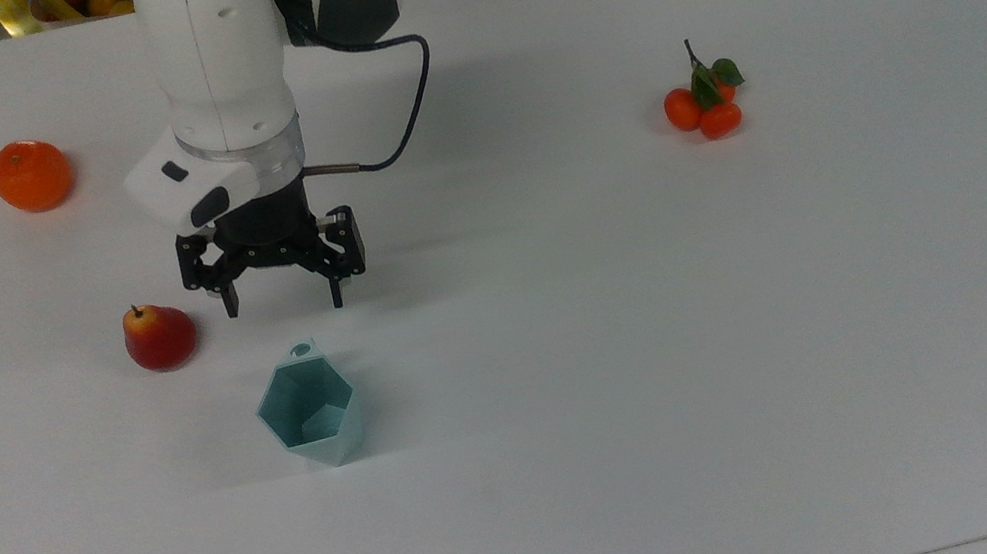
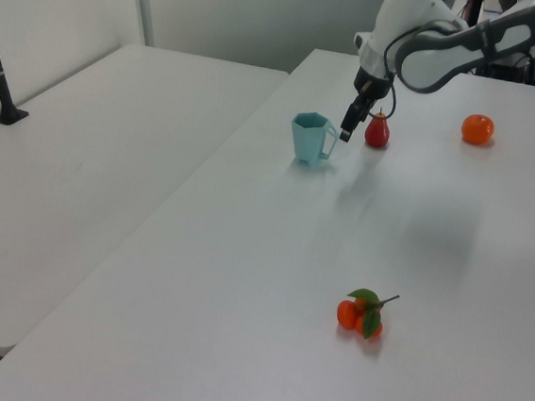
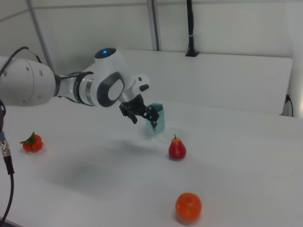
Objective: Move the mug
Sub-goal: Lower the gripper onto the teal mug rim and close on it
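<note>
The pale teal hexagonal mug (image 1: 311, 418) stands upright on the white table (image 1: 667, 338), its small holed tab pointing toward the arm. In the left view the mug (image 2: 310, 139) has its handle on the left view's right. The right view has the mug (image 3: 158, 118) partly hidden behind the fingers. My gripper (image 1: 284, 304) hangs open above the table, just beyond the mug's tab in the top view, with nothing between its fingers. In the left view the gripper (image 2: 348, 129) is beside the mug's handle.
A red pear (image 1: 158, 337) lies close to the gripper on the top view's left. An orange (image 1: 31, 175) sits at the far left, a cluster of small tangerines with leaves (image 1: 705, 103) at the right. A black cable (image 1: 404, 115) loops off the wrist.
</note>
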Robot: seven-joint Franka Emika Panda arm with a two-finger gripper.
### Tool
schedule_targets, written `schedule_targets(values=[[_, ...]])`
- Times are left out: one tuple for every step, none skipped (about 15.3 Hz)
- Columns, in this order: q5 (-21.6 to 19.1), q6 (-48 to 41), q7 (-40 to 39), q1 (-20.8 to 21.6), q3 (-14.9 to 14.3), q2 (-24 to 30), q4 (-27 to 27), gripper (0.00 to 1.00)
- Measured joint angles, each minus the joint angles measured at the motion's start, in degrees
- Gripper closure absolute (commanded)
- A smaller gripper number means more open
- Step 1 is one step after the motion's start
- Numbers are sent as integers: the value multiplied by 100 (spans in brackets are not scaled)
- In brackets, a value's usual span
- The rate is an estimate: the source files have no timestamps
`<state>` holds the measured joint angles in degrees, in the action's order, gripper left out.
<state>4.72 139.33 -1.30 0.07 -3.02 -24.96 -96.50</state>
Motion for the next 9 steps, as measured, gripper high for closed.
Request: schedule_targets(values=[[0, 142, -19, 0, 0, -100, 5, 5], [0, 265, -35, 0, 0, -186, 12, 7], [0, 398, -38, 0, 0, -265, 21, 12], [0, 539, -42, 0, 0, -338, 28, 20], [0, 698, -42, 0, 0, -406, 44, 29], [0, 813, -43, 0, 0, -470, 82, 39], [1, 858, -45, 1, 0, -530, 139, 49], [1, 865, -46, 3, 1, -575, 190, 59], [1, 865, -47, 4, 1, -605, 224, 65]])
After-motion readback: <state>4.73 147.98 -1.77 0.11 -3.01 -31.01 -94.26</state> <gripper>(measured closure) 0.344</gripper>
